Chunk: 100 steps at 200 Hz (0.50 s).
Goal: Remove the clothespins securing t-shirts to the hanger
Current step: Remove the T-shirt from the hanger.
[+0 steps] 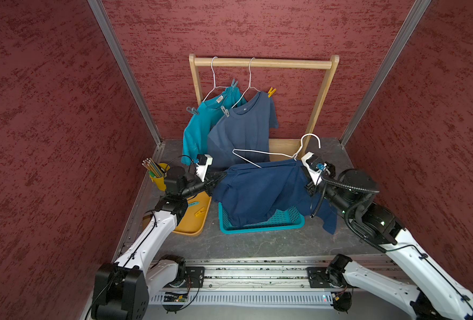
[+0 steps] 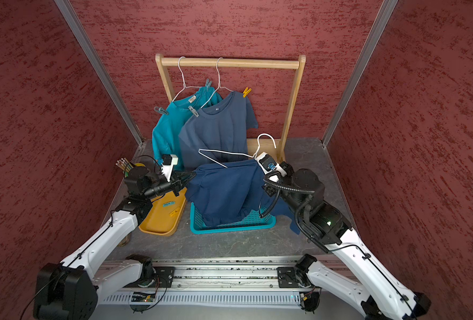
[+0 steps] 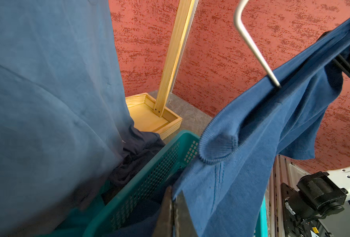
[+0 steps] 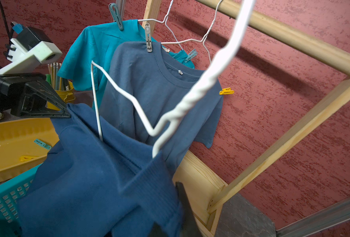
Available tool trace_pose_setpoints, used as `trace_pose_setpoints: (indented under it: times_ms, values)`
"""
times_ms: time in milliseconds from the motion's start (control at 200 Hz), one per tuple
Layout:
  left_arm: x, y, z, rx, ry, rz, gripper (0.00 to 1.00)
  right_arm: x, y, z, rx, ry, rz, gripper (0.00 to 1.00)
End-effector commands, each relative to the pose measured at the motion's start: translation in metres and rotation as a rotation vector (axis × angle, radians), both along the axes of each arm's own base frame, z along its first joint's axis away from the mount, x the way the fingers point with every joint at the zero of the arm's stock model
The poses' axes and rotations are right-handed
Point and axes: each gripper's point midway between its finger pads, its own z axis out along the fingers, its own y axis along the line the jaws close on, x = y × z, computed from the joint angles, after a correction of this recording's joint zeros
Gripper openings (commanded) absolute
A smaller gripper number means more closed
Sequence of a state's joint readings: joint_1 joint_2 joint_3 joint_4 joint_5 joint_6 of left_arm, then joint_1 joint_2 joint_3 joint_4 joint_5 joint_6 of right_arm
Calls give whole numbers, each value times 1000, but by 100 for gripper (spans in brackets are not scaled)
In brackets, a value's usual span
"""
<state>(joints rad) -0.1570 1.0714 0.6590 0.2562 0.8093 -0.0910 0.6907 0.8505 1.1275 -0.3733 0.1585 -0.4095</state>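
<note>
Left gripper [image 1: 222,175] and right gripper [image 4: 179,197] are both pinching the navy t-shirt [image 1: 257,191] with closed jaws above the teal basket [image 1: 260,229].

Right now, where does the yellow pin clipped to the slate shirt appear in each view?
Top view: the pin sits on the slate shirt, at the shoulder on the picture's right, above centre.
Top view: the pin is on the same shoulder, near mid-width.
Left wrist: not in it.
Right wrist: the pin sticks out from that shoulder's edge.
Shared landmark: the slate shirt, seen in all four.
</note>
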Motion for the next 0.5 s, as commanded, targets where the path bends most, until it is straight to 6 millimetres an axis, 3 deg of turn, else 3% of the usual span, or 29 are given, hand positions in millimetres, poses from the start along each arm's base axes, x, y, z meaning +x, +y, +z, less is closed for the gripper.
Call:
trace_pose_setpoints:
  times_ms: [0, 115, 200, 496]
  values:
    - [7, 9, 0, -13, 7, 47, 0, -3, -6, 42, 113, -109, -20, 0]
    - [2, 4, 8, -36, 12, 27, 0, 0, -3, 51, 121, -120, -13, 0]
    - [-5, -7, 19, -38, -4, -3, 0, 2, -4, 70, 131, -148, -29, 0]
    - [-43, -84, 86, 44, -224, -189, 0, 1, -22, 130, 220, -287, -107, 0]
